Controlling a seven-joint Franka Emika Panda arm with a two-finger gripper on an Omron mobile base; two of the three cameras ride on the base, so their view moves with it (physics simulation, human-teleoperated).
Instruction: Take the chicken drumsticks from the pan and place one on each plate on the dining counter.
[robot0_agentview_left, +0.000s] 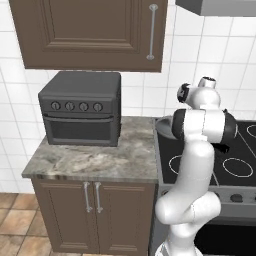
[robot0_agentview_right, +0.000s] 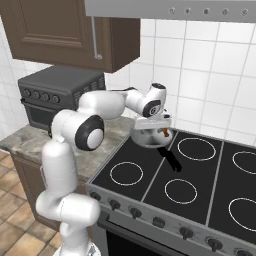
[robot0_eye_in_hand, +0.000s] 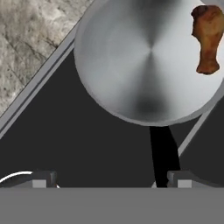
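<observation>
open gripper above the pan on the stove

left to right: toaster oven (robot0_agentview_left: 81, 107) on the marble counter (robot0_agentview_left: 95, 161), then the pan (robot0_eye_in_hand: 148, 61) on the black cooktop (robot0_agentview_right: 195, 185). one chicken drumstick (robot0_eye_in_hand: 207, 37) lies at the pan's edge. the gripper (robot0_eye_in_hand: 111, 179) hangs over it, jaws wide, holding nothing.

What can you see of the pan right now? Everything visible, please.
The pan is round, shallow, brushed grey metal, with a straight dark handle running toward the camera. It sits flat on the black stovetop, at the rear corner nearest the marble counter. One golden-brown drumstick lies inside near its rim. The open claw hovers above the handle side, touching nothing.
</observation>
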